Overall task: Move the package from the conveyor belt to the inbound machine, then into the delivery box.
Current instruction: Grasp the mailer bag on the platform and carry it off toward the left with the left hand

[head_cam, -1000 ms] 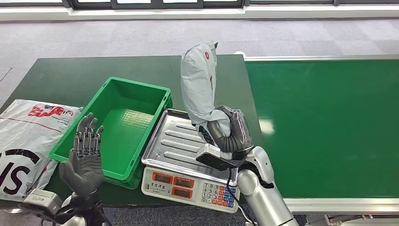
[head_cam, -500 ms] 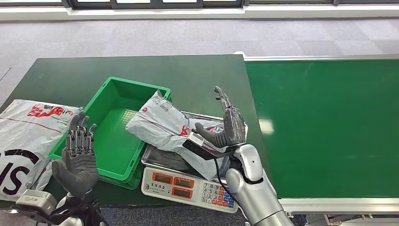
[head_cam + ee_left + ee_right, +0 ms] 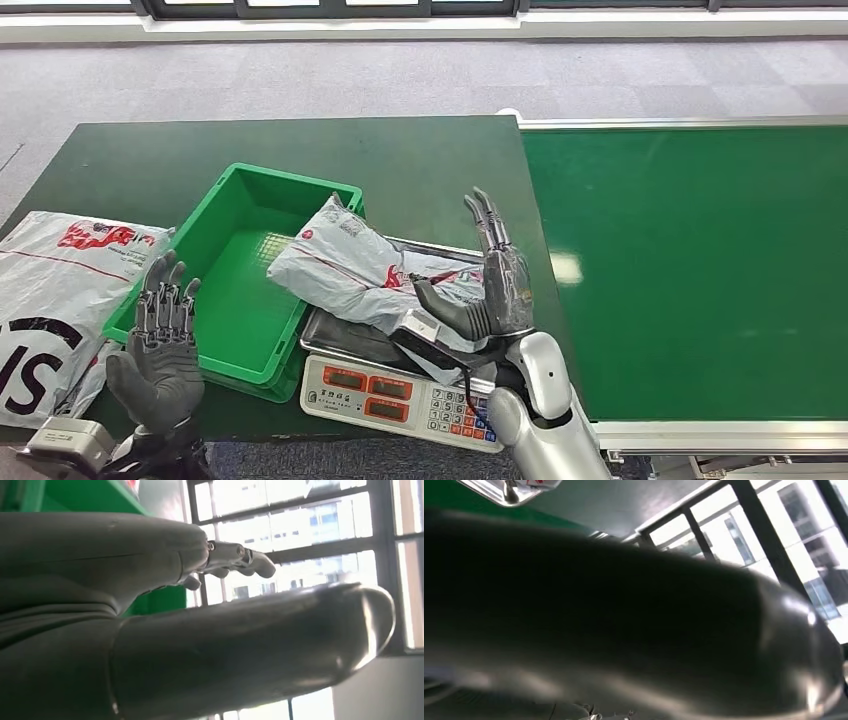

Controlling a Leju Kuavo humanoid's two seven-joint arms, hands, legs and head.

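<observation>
Your grey package [image 3: 360, 268] lay across the steel pan of the weighing scale [image 3: 400, 392], its far end spilling over the pan's edge and onto the rim of the green delivery box [image 3: 215, 345] just beside the scale. Your right robot hand [image 3: 490, 285] stood at the scale's conveyor-side edge, released and holding nothing, fingers stretched upward and thumb pointing toward the package; whether the thumb touched the wrapping could not be told. Your left robot hand [image 3: 160, 340] was raised on the far side of the delivery box from the scale, fingers upward and apart, gripping nothing; the left wrist view showed its fingers [image 3: 240, 560] extended against bright windows. A larger white printed bag [image 3: 55, 290] lay on the dark green tabletop [image 3: 420, 160] beyond that hand, well apart from the scale. The green conveyor belt [image 3: 700, 270] ran alongside the scale on its other side. The scale's keypad and red displays faced you at its near edge. The right wrist view was dark and blurred by the hand's own cover.
</observation>
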